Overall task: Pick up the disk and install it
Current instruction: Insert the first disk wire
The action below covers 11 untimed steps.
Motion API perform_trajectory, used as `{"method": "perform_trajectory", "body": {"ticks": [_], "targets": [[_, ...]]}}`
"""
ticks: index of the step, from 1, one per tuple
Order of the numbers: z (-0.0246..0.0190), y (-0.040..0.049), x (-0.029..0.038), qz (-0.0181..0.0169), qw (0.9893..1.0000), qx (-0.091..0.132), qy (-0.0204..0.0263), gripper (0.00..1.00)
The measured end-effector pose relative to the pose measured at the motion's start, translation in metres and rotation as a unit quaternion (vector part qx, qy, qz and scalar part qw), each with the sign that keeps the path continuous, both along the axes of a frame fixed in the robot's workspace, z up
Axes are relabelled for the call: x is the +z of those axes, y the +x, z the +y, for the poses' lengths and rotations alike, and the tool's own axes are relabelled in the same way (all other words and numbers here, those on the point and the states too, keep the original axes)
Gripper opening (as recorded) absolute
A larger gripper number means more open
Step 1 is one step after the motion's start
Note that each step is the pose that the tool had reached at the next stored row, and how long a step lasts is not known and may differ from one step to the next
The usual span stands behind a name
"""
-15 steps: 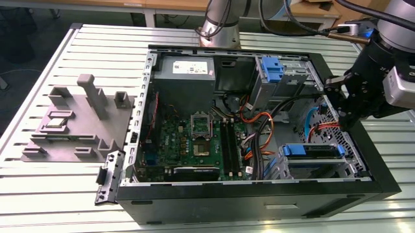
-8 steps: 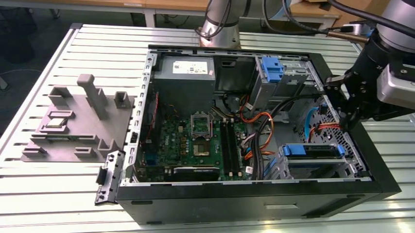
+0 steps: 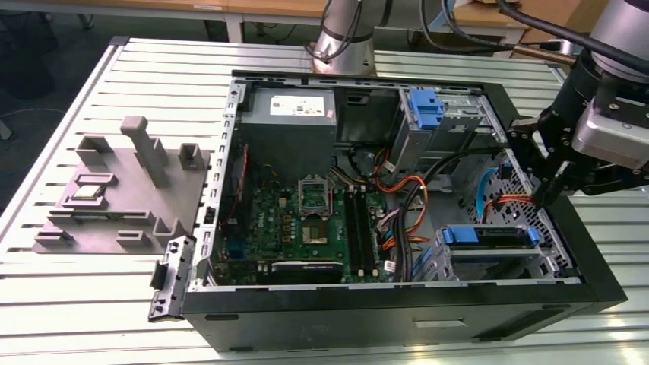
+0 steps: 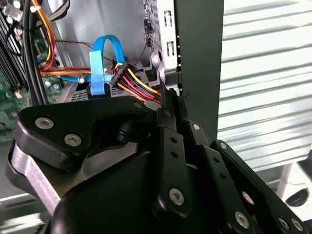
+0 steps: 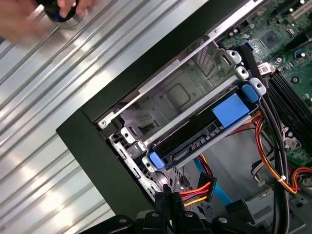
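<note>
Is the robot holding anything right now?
Nothing. Its tool is shut and bare, at the case wall. The disk sits in its bay.

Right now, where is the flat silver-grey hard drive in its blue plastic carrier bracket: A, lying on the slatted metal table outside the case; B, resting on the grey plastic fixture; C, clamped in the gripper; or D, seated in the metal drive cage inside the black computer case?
D: the disk sits slotted in the metal drive cage inside the black computer case, with the gripper beside it at the case wall.

Slatted metal table [image 3: 81, 304]; wooden desks [image 3: 254, 7] behind.
</note>
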<state>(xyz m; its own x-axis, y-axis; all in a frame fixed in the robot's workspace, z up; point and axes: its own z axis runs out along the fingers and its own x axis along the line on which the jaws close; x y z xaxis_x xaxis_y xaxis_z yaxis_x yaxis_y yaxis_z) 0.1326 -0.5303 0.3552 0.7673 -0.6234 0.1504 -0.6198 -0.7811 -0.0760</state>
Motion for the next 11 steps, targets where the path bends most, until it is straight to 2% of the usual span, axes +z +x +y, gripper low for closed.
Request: {"method": "perform_trajectory", "body": {"ticks": [11], "targets": [[0.0,0.0,0.0,0.0,1.0,-0.006,0.0,0.16]]}}
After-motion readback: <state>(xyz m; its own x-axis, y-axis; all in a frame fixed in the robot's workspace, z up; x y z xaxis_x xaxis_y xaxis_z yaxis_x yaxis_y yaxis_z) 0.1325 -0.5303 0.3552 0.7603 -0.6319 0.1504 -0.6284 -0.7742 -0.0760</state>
